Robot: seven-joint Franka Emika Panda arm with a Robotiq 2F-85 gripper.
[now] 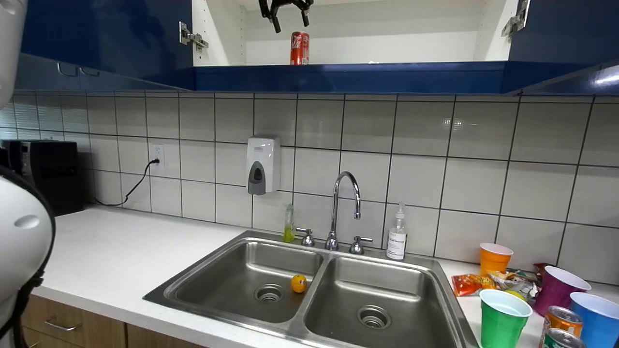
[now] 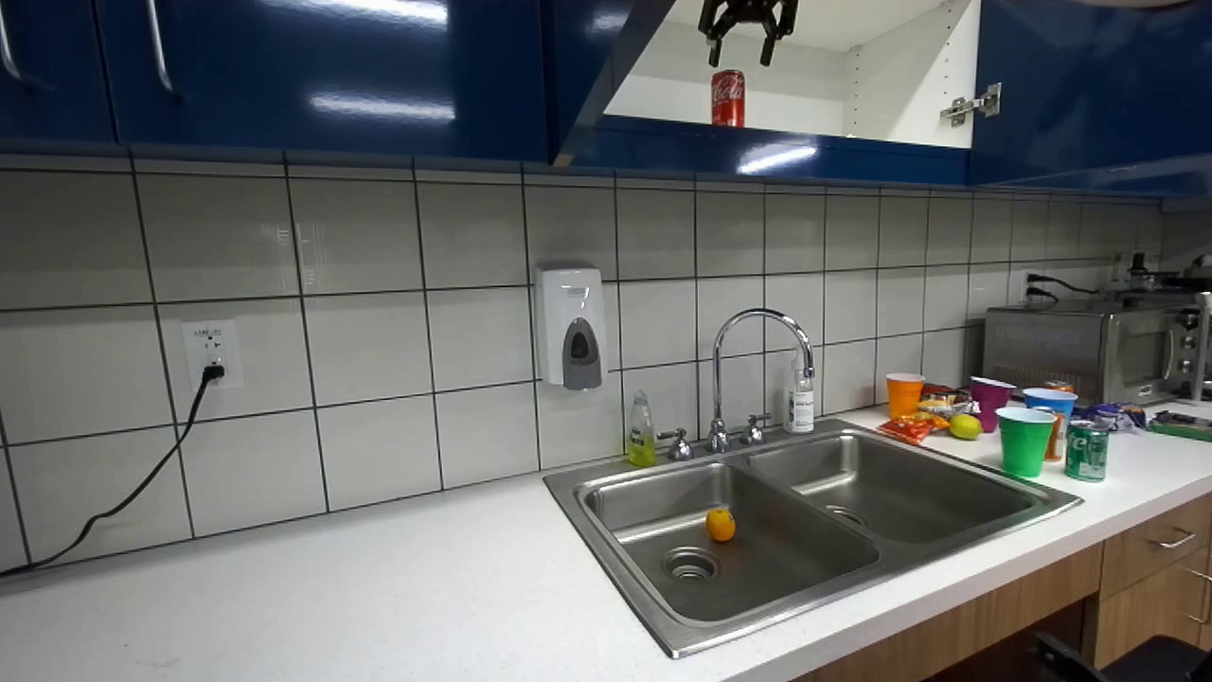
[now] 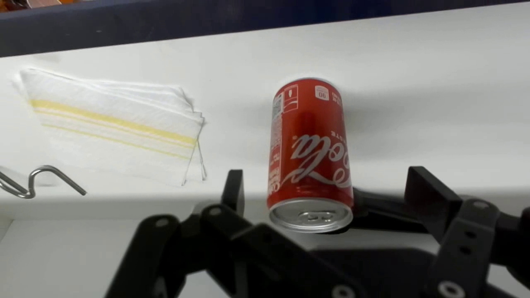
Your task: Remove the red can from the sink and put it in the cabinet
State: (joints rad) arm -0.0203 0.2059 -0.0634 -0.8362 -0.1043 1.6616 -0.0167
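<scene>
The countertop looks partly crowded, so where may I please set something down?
Bare: countertop between the sink and the black appliance. Crowded: the sink's opposite side, where plastic cups, snack bags and drink cans cluster.

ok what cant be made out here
Red can: base hidden by front edge of the cabinet, both exterior views.
Gripper: upper end cut off by top edge, both exterior views.
Wire: left part cut off by edge, wrist view.
Pump bottle: print too small, both exterior views.

The premises present as a kitchen; evident are a double-basin steel sink (image 1: 382, 290), chrome faucet (image 1: 334, 212), tiled backsplash (image 1: 416, 179), dark blue wall cabinet (image 1: 348, 78) and countertop oven (image 2: 1051, 350).
</scene>
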